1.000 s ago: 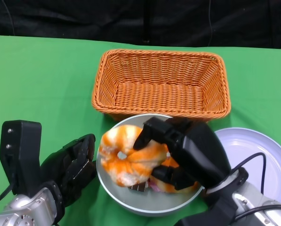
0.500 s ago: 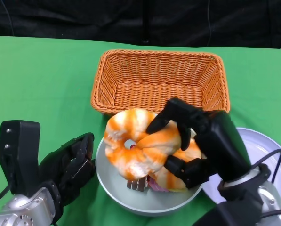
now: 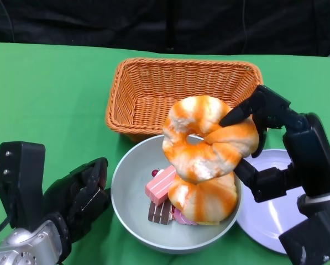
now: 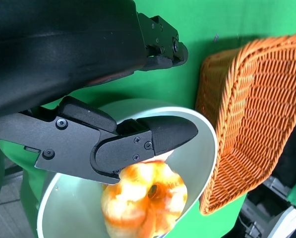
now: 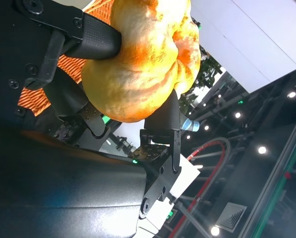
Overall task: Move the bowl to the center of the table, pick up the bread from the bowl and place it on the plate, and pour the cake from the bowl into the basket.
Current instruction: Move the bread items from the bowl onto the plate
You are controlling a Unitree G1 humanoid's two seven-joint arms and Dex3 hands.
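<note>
A green table [image 3: 48,94] stands before a black backdrop [image 3: 98,22].

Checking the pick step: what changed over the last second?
The right hand, gripping one bread, lifted it out of the bowl and carried it up and right, toward the plate. That uncovered the cake pieces and a second bread in the bowl. Left hand, bowl, basket and plate stayed put.

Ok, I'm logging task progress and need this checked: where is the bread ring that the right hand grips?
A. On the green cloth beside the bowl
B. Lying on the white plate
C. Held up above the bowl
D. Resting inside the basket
C: the right hand holds the bread ring above the bowl, not yet over the plate.
</note>
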